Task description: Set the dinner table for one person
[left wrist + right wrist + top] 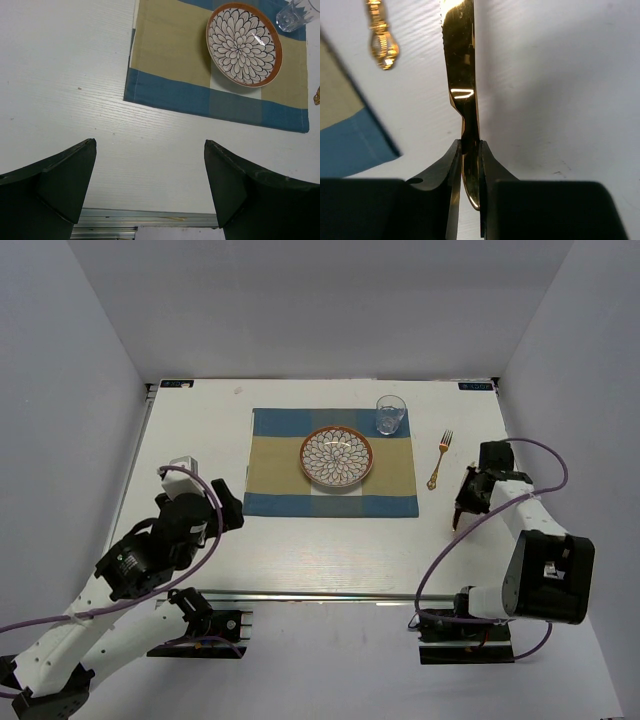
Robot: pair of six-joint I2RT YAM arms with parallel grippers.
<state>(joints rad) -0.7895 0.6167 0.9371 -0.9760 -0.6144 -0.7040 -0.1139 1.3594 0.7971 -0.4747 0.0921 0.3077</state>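
Observation:
The white dinner table (195, 435) carries a blue-and-tan checked placemat (272, 462) with a flower-patterned plate (337, 456) in its middle and a clear glass (390, 415) on its far right corner. A gold fork (440, 458) lies on the table right of the mat. My right gripper (470, 142) is shut on a gold knife (460, 75), held by its handle with the blade pointing away, just above the table right of the fork's handle end (381, 40). My left gripper (150, 145) is open and empty over bare table near the mat's left front corner.
A metal rail (330, 596) runs along the near table edge. Grey walls close in the left, right and back. The left wrist view also shows the placemat (170, 60), the plate (244, 44) and the glass (295, 15). A purple cable (545, 455) loops off the right arm.

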